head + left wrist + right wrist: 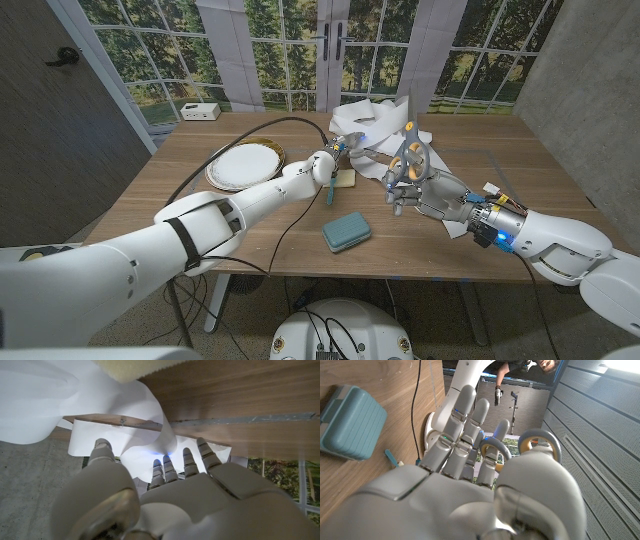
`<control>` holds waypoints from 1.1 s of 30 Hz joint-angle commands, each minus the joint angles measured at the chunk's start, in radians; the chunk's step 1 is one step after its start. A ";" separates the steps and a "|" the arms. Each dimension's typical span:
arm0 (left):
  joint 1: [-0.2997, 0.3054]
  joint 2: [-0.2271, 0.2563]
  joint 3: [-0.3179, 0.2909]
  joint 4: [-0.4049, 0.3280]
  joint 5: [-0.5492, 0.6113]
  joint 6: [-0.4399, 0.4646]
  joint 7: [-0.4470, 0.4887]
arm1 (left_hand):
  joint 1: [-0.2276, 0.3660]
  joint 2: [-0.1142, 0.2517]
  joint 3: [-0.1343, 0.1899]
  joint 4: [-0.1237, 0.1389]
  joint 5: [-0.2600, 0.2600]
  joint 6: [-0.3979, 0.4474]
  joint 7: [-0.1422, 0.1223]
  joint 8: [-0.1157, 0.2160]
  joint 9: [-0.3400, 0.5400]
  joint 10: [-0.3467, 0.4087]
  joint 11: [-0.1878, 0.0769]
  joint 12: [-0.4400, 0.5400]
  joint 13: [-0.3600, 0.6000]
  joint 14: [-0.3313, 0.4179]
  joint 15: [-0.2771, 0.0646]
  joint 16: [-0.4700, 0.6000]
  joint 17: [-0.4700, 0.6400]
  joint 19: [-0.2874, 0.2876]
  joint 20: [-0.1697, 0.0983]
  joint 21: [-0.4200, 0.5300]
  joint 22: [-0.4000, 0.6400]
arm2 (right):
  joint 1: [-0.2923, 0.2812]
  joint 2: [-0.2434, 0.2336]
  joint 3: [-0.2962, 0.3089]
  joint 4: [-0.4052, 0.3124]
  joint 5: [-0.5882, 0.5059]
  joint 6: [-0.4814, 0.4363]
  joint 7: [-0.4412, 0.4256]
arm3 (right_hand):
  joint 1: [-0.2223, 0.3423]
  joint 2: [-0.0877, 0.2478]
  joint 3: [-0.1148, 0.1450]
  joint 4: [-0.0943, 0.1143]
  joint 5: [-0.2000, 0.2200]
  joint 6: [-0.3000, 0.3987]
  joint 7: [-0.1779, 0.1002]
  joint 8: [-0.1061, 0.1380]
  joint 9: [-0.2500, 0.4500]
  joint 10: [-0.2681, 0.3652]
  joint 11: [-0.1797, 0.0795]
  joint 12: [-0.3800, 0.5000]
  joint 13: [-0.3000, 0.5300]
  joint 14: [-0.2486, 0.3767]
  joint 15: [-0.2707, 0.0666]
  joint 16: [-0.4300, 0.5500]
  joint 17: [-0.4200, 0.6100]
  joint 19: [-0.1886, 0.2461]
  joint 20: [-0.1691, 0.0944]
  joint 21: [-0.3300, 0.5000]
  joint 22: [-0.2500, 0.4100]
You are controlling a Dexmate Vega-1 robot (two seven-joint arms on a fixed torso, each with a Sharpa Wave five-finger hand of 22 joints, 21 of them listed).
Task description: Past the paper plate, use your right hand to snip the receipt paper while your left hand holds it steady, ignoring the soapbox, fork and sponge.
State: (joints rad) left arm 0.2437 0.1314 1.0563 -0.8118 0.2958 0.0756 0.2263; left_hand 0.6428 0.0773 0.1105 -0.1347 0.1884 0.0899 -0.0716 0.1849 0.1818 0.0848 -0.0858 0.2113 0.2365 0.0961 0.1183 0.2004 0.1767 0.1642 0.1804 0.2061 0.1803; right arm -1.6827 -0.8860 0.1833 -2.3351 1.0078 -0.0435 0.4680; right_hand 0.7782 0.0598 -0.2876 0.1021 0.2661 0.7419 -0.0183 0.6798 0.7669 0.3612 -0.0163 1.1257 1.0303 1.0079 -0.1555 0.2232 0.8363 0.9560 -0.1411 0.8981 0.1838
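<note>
Behind wooden table (480, 215) — windowed doors (330, 50)

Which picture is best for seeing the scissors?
The head view: the scissors stand up in the right hand, grey loops and blades in view. The right wrist view gives just their loops past the fingers. In the left wrist view I can't make them out.

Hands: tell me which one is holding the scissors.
The right hand, raised above the table with the grey-and-yellow scissors in its fingers. The left hand reaches to the white receipt paper instead.
</note>
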 commanded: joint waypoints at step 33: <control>-0.105 -0.221 0.106 0.411 -0.064 -0.119 0.090 | 0.231 0.010 0.132 -0.026 -0.009 0.251 0.093 0.032 0.007 0.162 0.013 0.073 0.025 0.380 -0.230 -0.011 -0.004 0.384 -0.029 0.098 0.007 | -0.011 0.029 0.049 0.011 0.020 -0.016 0.023 | 0.018 0.021 0.001 -0.005 -0.013 0.061 0.001 -0.004 0.013 0.040 -0.023 0.018 0.005 0.010 -0.034 0.000 0.005 0.011 -0.027 -0.007 0.002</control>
State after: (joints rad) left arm 0.1657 -0.0370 1.1106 -0.5001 0.2392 -0.0193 0.3038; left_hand 0.8650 0.0939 0.2329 -0.1655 0.1803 0.3196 0.0170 0.2110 0.1841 0.2264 -0.0761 0.2742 0.2556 0.4770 -0.0464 0.2001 0.1721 0.4508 0.2163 0.3023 0.1850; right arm -1.6928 -0.8674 0.2209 -2.3302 1.0230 -0.0567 0.4817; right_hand 0.7912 0.0728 -0.2836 0.0982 0.2549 0.7900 -0.0163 0.6796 0.7762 0.3757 -0.0196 1.1392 1.0305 1.0171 -0.1572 0.2253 0.8360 0.9559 -0.1410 0.8981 0.1838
